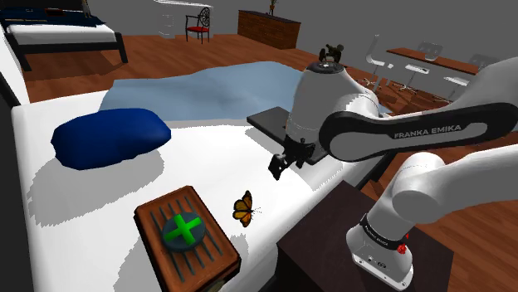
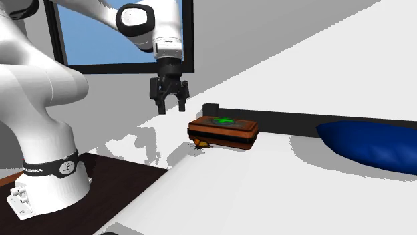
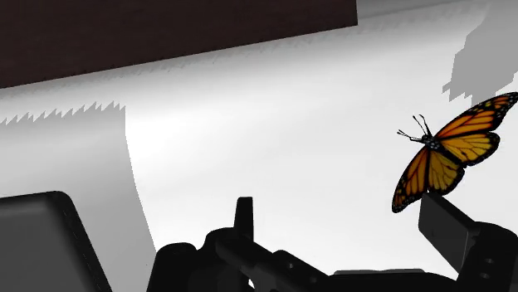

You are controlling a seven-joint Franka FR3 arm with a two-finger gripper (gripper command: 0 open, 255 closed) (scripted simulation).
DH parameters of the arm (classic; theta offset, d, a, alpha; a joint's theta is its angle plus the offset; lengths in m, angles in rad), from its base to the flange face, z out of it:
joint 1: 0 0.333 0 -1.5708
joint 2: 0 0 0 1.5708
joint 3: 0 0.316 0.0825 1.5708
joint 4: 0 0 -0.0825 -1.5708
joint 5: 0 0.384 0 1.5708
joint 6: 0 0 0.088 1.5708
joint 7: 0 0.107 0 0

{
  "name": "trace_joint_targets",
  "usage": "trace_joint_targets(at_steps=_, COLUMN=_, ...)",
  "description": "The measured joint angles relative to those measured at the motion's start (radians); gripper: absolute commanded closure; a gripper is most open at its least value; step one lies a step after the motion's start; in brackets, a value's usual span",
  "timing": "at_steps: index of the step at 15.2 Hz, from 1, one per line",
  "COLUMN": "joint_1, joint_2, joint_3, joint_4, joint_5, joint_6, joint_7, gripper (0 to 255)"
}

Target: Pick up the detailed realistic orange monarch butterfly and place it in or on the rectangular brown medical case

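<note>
The pincer [image 3: 242, 217], nearest the wrist camera, is shown with its two black fingers [image 3: 452, 232] set wide apart and nothing held between them. The orange monarch butterfly [image 3: 448, 153] is seen just past one fingertip, outside the gap rather than within it, lying with wings spread on the white bed [image 3: 274, 141].

In the shoulder view the butterfly is placed at lower centre of the frame, near the bed's edge. Just beside it, toward the lower left, lies the brown case [image 1: 187, 232], marked on its lid by a green cross [image 1: 183, 231]; the two are close but appear apart. The pincer is held above the bed, up and to the right of the butterfly. A blue pillow [image 1: 108, 139] is seen at middle left.

In the second exterior view the pincer hangs at upper centre, clear of the sheet, with case and butterfly below and to its right.

Stage of task, as judged: approach only. Nothing is grasped. The pincer is yet to be aligned over the butterfly, lowered and closed, and the butterfly is yet to be carried to the case and released there.
</note>
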Motion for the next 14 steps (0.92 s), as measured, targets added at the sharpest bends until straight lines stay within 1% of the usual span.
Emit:
trace_joint_targets(at_steps=3, joint_1=-0.029, joint_2=0.089, joint_3=0.111, joint_4=0.012, joint_5=0.000, joint_6=0.103, joint_7=0.120, gripper=0)
trace_joint_targets(at_steps=5, joint_1=-0.057, joint_2=0.147, joint_3=0.192, joint_4=0.022, joint_5=-0.012, joint_6=0.166, joint_7=0.211, gripper=0)
trace_joint_targets(at_steps=6, joint_1=-0.079, joint_2=0.180, joint_3=0.235, joint_4=0.027, joint_5=-0.025, joint_6=0.201, joint_7=0.257, gripper=0)
trace_joint_targets(at_steps=8, joint_1=-0.156, joint_2=0.278, joint_3=0.350, joint_4=0.065, joint_5=-0.082, joint_6=0.273, joint_7=0.375, gripper=0)
trace_joint_targets(at_steps=10, joint_1=-0.250, joint_2=0.360, joint_3=0.465, joint_4=0.106, joint_5=-0.165, joint_6=0.318, joint_7=0.500, gripper=0)
trace_joint_targets(at_steps=11, joint_1=-0.313, joint_2=0.406, joint_3=0.531, joint_4=0.128, joint_5=-0.223, joint_6=0.336, joint_7=0.571, gripper=0)
trace_joint_targets(at_steps=12, joint_1=-0.406, joint_2=0.474, joint_3=0.629, joint_4=0.156, joint_5=-0.308, joint_6=0.356, joint_7=0.662, gripper=0)
trace_joint_targets(at_steps=13, joint_1=-0.491, joint_2=0.530, joint_3=0.712, joint_4=0.176, joint_5=-0.399, joint_6=0.365, joint_7=0.750, gripper=0)
trace_joint_targets(at_steps=14, joint_1=-0.560, joint_2=0.580, joint_3=0.779, joint_4=0.182, joint_5=-0.479, joint_6=0.377, joint_7=0.822, gripper=0)
